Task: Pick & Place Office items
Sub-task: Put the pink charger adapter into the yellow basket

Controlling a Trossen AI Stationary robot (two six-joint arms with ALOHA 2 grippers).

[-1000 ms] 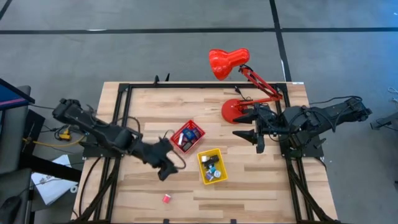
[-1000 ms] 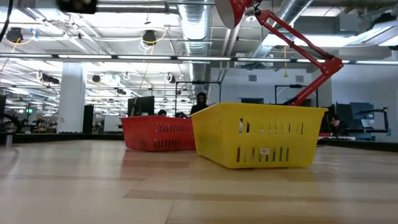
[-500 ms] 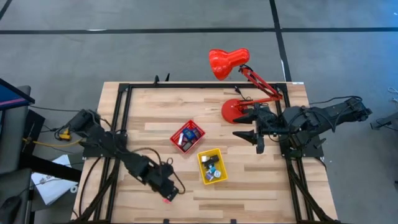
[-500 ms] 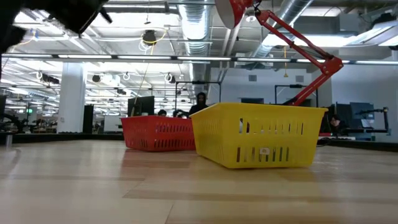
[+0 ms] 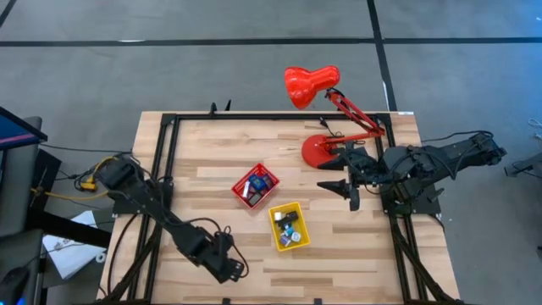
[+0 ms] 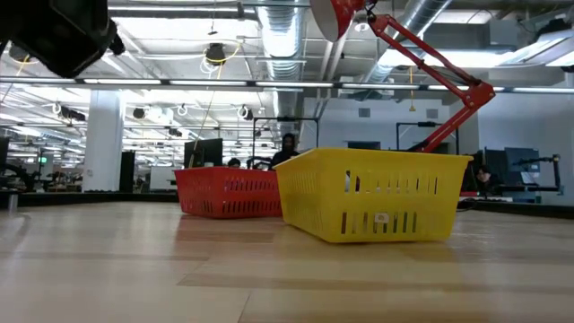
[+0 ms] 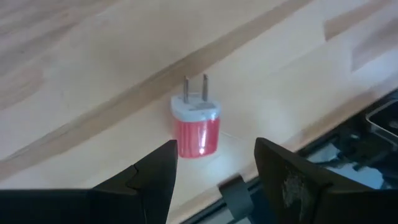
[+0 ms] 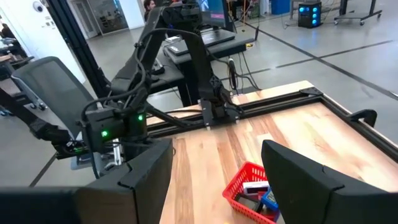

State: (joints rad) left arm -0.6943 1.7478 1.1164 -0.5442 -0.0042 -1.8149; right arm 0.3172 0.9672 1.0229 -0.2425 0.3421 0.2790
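A small red charger plug (image 7: 196, 127) with a white cap and two metal prongs lies on its side on the wood near the table's near edge. My left gripper (image 5: 227, 266) hovers just above it and hides it in the high view. It is open (image 7: 214, 171), with a finger on either side of the plug and clear of it. More small office items lie in the red tray (image 5: 256, 186) and the yellow tray (image 5: 289, 226). My right gripper (image 5: 349, 183) waits open on the table's right side, beside the lamp base.
A red desk lamp has its base (image 5: 318, 151) at the far right and its head (image 5: 311, 85) past the far edge. A black frame rail (image 5: 165, 161) runs along the left side. Bare wood lies between the trays and the near edge. In the low view the yellow tray (image 6: 372, 206) stands before the red tray (image 6: 224, 191).
My left gripper has swung from beside the red tray toward the table's near edge and come down over the red plug, which has stayed where it was. The right arm has kept still.
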